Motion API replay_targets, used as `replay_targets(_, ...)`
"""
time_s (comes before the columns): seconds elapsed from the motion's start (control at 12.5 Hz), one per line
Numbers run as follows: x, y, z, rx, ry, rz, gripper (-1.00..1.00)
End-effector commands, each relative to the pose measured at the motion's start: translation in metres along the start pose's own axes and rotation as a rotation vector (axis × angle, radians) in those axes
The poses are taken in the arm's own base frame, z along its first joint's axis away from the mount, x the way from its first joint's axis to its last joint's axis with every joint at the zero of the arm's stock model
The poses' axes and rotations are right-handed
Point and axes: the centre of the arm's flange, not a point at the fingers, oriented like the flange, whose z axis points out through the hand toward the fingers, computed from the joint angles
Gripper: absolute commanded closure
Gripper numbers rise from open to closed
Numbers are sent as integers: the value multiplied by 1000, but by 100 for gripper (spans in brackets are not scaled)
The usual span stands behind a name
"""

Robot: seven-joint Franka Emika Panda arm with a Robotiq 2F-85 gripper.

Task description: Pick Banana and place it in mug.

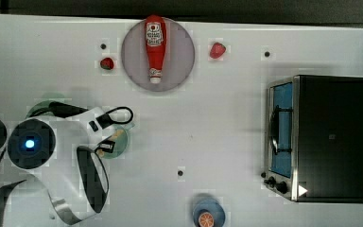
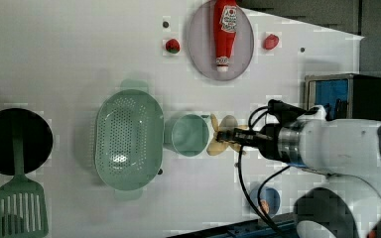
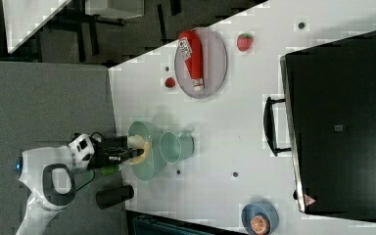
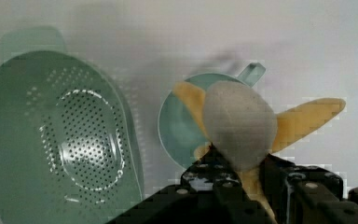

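The pale-yellow banana (image 4: pixel 240 126), with its peel flaps spread out, is held off the table in my gripper (image 4: pixel 249 184), which is shut on it. In the wrist view the mint-green mug (image 4: pixel 179 128) lies just past the fruit, open side up, its handle pointing away. The top view shows the banana (image 1: pixel 115 137) over the mug (image 1: pixel 121 143) at its left rim, beside my gripper (image 1: pixel 105 147). Seen in the left view, the banana (image 2: pixel 222 135) hangs just right of the mug (image 2: pixel 189 135), in front of my gripper (image 2: pixel 230 135).
A perforated green basket (image 2: pixel 128 140) stands right beside the mug. A ketchup bottle (image 1: pixel 154 47) lies on a grey plate (image 1: pixel 179 52), with strawberries (image 1: pixel 217 50) on either side. Elsewhere stand a toaster oven (image 1: pixel 326 137), a blue cup (image 1: pixel 208 215) with an orange slice, a black pan (image 2: pixel 15 141) and a green spatula (image 2: pixel 20 210).
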Motion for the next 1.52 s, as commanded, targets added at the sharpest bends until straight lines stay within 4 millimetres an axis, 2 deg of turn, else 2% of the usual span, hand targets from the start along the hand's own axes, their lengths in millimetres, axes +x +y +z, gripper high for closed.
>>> replay_targets(0.08, 6, 2, 52, 4, -50, 99, 51)
replay_targets(0.24, 8, 4, 71, 23, -43, 105, 8)
replay_targets(0.4, 5, 6, 80, 41, -23, 106, -38)
replay_targets(0.64, 12, 9, 77, 64, 8, 119, -100)
replay_targets(0.8, 17, 7, 66, 83, 34, 122, -100)
replay_targets(0.96, 28, 15, 39, 99, 84, 143, -100)
replay_targets(1.12, 41, 38, -5, 79, 108, 193, -100)
replay_targets(1.28, 53, 74, -60, 38, 91, 265, -100)
replay_targets(1.52, 74, 145, -145, 28, 73, 411, -100)
